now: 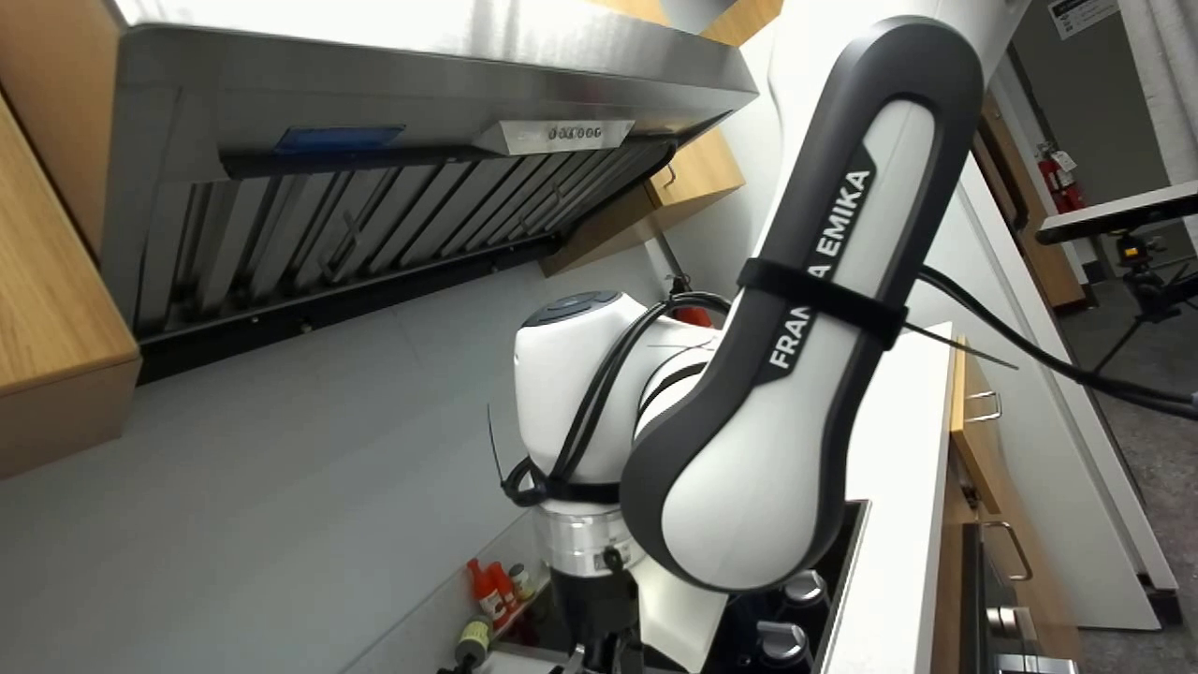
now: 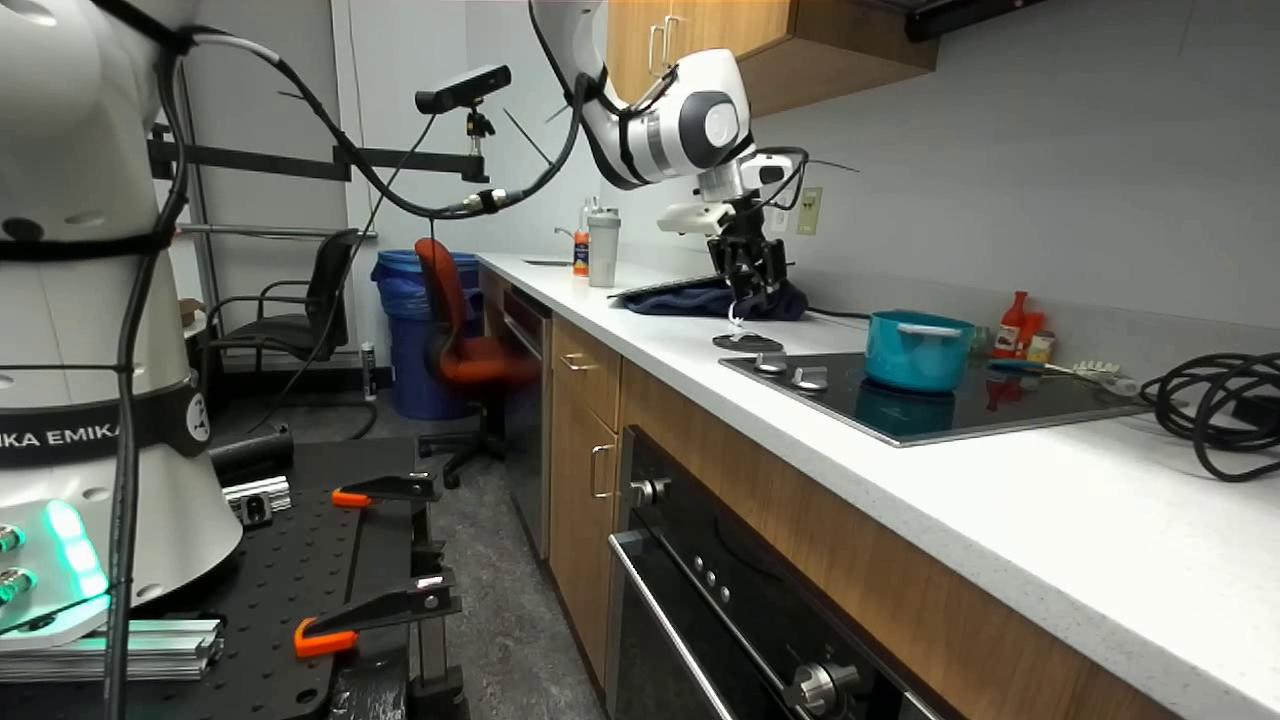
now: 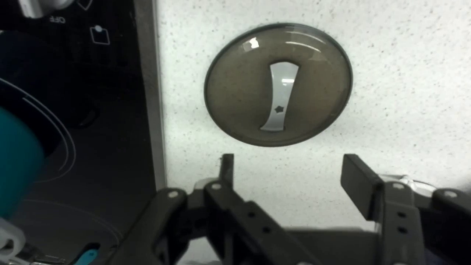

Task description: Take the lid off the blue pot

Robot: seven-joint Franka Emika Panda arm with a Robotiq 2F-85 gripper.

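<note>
The blue pot (image 2: pixel 915 352) stands upright on the black stove in an exterior view, with a light handle on its near side. Part of it shows at the left edge of the wrist view (image 3: pixel 16 162). The lid (image 3: pixel 243 95), round, brownish and see-through with a pale grip (image 3: pixel 282 86), lies flat on the white counter beside the stove. It also shows in an exterior view (image 2: pixel 735 343). My gripper (image 3: pixel 289 162) is open and empty above the counter, near the lid. It also shows in an exterior view (image 2: pixel 757 298); an exterior view cuts it off at the bottom (image 1: pixel 599 660).
The black stove (image 2: pixel 1010 418) has knobs (image 2: pixel 810 378) near the lid. A dark blue cloth (image 2: pixel 670 302) lies behind the gripper. Red bottles (image 2: pixel 1012 325) and a utensil (image 2: pixel 1100 375) are by the wall. Black cables (image 2: pixel 1205 410) lie at the right. A shaker cup (image 2: pixel 603 250) stands farther back.
</note>
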